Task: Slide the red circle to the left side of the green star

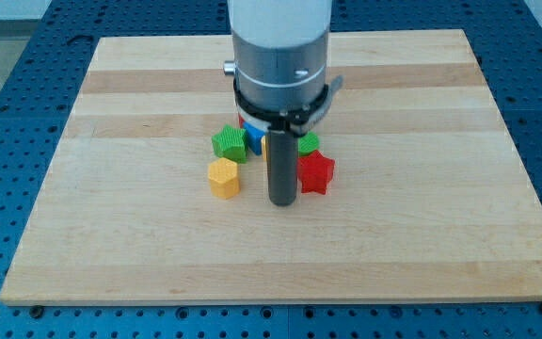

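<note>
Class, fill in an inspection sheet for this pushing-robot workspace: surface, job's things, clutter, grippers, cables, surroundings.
Surface: wooden board, light, flat.
Job's things: green star at the cluster's left; red circle not identifiable, only a red sliver shows under the arm body.
Clutter: yellow hexagon, red star, blue block, second green block, both partly hidden.
Grippers: no jaws; my tip sits between yellow hexagon and red star, close beside the red star.
Cables: nothing seen.
Surroundings: blue perforated table around the board.
</note>
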You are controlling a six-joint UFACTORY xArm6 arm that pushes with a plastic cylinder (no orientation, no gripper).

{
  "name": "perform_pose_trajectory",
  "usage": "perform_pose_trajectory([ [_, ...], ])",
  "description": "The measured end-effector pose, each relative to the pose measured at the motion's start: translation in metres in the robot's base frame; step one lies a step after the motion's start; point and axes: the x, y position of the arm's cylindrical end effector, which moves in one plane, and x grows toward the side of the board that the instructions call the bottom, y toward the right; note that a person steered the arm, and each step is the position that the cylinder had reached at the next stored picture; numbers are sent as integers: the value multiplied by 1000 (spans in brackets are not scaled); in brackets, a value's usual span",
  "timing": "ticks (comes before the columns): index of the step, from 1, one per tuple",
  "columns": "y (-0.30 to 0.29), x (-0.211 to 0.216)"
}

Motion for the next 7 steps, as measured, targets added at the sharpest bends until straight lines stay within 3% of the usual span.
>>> perform_pose_trajectory([
  [1, 11, 24],
  [3, 115, 13],
  [6, 126, -129],
  [7, 96, -154],
])
